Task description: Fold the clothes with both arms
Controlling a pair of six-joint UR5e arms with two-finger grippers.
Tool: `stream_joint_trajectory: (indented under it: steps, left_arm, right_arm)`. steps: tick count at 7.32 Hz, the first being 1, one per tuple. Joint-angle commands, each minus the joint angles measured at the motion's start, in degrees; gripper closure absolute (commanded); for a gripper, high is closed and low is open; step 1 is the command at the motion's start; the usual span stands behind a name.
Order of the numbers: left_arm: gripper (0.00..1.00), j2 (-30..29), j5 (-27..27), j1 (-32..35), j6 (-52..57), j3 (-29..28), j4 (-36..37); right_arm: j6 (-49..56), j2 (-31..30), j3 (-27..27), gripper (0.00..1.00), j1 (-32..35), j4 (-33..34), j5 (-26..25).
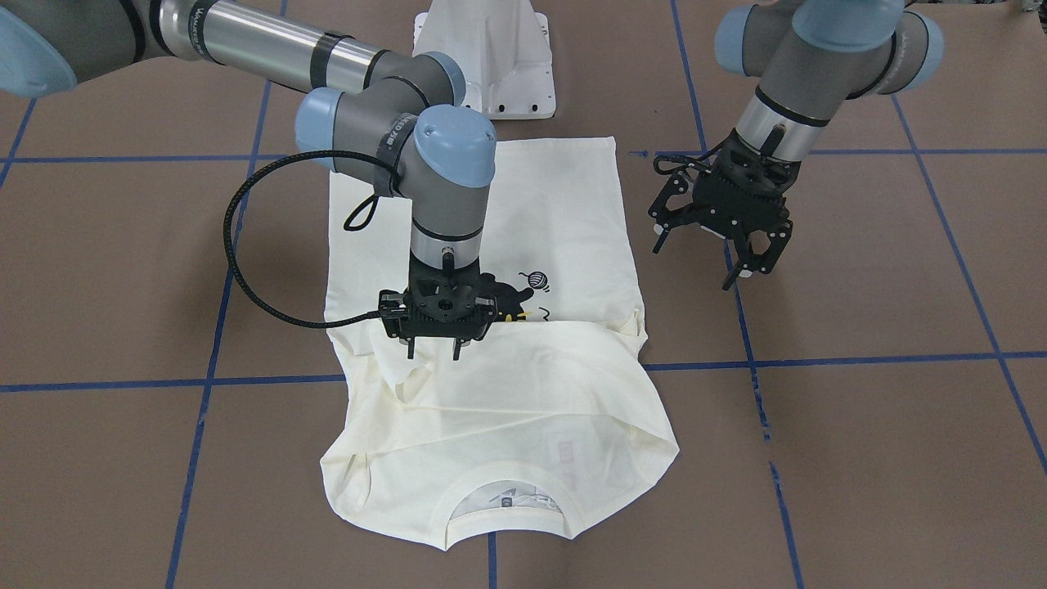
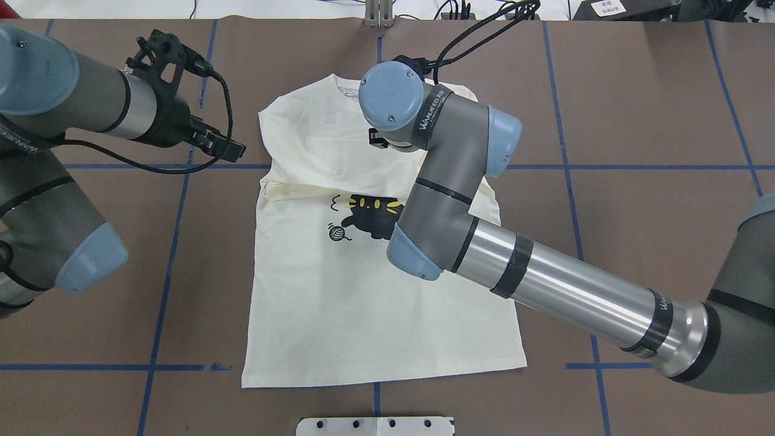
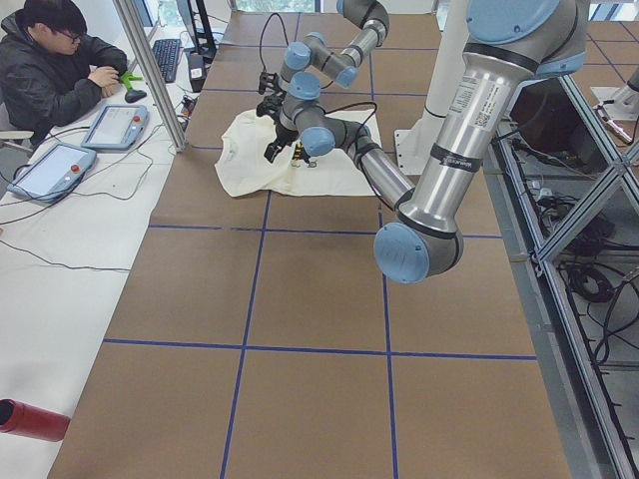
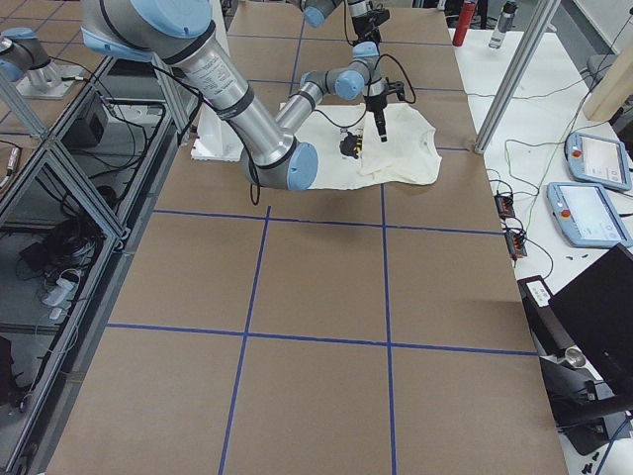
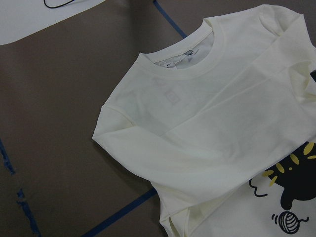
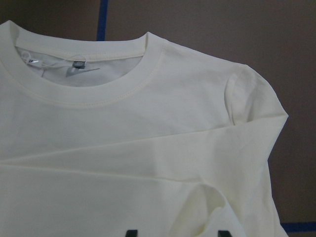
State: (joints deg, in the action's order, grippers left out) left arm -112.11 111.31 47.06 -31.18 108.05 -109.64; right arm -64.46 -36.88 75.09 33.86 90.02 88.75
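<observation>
A cream-white shirt (image 1: 523, 425) lies flat near the middle of the brown table (image 1: 883, 458), which is marked with blue tape lines. Its long axis runs from the hem (image 2: 381, 375), nearest the table edge on the robot's side, to the ribbed collar (image 1: 507, 507), which points at the far edge. Both sleeves are folded in across the chest, at right angles to that axis, and they cover the top of the black cat print (image 2: 369, 215).

The right gripper (image 1: 433, 353) is the nearer one. It points down at a slight tilt over the folded sleeve band, on the robot's right half of the shirt, between print and collar. Its fingers stand apart with nothing between them, and their tips are well above the cloth; they do not touch it.

The left gripper (image 1: 710, 260) hangs over bare table just beside the shirt's opposite long edge, roughly level with the print and clear of the fabric. Its fingers are spread and hold nothing.

The coming grasp looks likely to depend on each gripper reaching the long edge on its own side. The right has cloth directly below, while the left would have to move inward.
</observation>
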Motion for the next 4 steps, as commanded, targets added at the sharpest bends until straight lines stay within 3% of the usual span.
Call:
stream_joint_trajectory:
  steps: [1,4]
  left_arm:
    - [0.0,0.5,0.4,0.0,-0.2,0.0,-0.1]
    - [0.0,0.6,0.4,0.0,-0.3,-0.1,-0.1]
  right_arm:
    - [-0.7,0.5,-5.1,0.37,-1.2,-1.7,-4.6]
    - [2.7,0.3,-6.4,0.37,-2.4,-1.4,-8.4]
